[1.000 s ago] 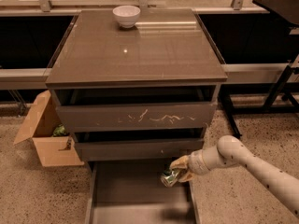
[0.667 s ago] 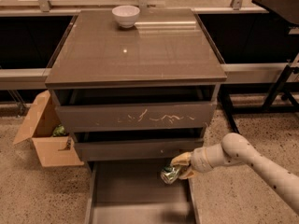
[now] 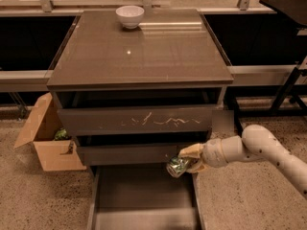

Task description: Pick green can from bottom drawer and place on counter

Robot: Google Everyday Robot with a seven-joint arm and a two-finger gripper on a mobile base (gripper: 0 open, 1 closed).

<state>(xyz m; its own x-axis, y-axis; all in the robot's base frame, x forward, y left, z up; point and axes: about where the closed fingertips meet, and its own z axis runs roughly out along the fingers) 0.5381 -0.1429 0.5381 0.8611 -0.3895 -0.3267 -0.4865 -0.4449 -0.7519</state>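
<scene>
My gripper (image 3: pixel 188 160) is shut on the green can (image 3: pixel 176 166) and holds it on its side above the right part of the open bottom drawer (image 3: pixel 144 198). The can shows a silvery end and green sides. It hangs just below the front of the slimmer middle drawer (image 3: pixel 127 153), clear of the drawer floor. My white arm (image 3: pixel 259 150) reaches in from the right. The counter (image 3: pixel 139 51) is above, glossy grey-brown, well over the can.
A white bowl (image 3: pixel 130 16) stands at the back of the counter. The white-scratched drawer front (image 3: pixel 136 121) sits under the counter top. An open cardboard box (image 3: pixel 45 140) stands on the speckled floor at the left. A black table leg (image 3: pixel 288 87) is at the right.
The arm has drawn slightly to the right and up with the can; the can stays in the grip over the drawer's right side.
</scene>
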